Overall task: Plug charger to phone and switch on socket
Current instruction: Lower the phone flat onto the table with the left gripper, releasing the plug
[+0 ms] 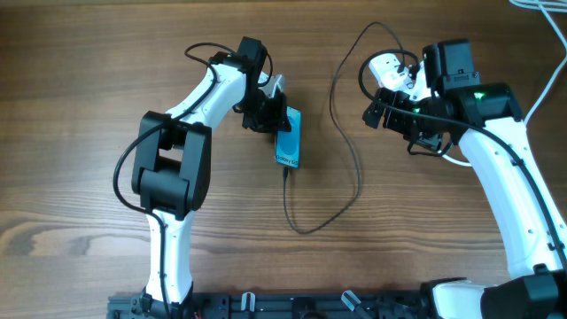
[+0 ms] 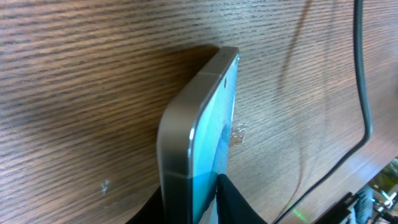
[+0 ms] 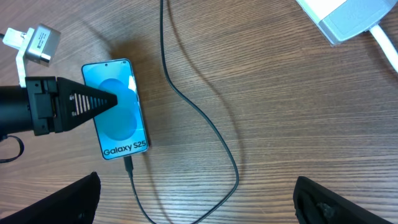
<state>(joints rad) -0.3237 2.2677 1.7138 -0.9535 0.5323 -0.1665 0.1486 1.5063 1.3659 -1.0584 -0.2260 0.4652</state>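
Note:
The phone (image 1: 289, 139) is tilted up off the table with its cyan screen facing right, also in the right wrist view (image 3: 117, 112) and edge-on in the left wrist view (image 2: 208, 124). My left gripper (image 1: 268, 113) (image 2: 194, 208) is opening at the phone's top end, one finger on the screen (image 3: 93, 102). The charger's black plug tip (image 3: 128, 165) sits against the phone's bottom edge. Its cable (image 1: 358, 182) loops across the table toward the socket (image 1: 387, 69) (image 3: 348, 22). The socket is partly hidden by my right arm. My right gripper (image 1: 396, 131) (image 3: 199, 205) is open and empty, above the table right of the phone.
A thick white cable (image 1: 545, 89) runs off the back right of the table. A small white-and-grey block on the left wrist (image 3: 34, 43) shows beside the phone. The table is brown wood.

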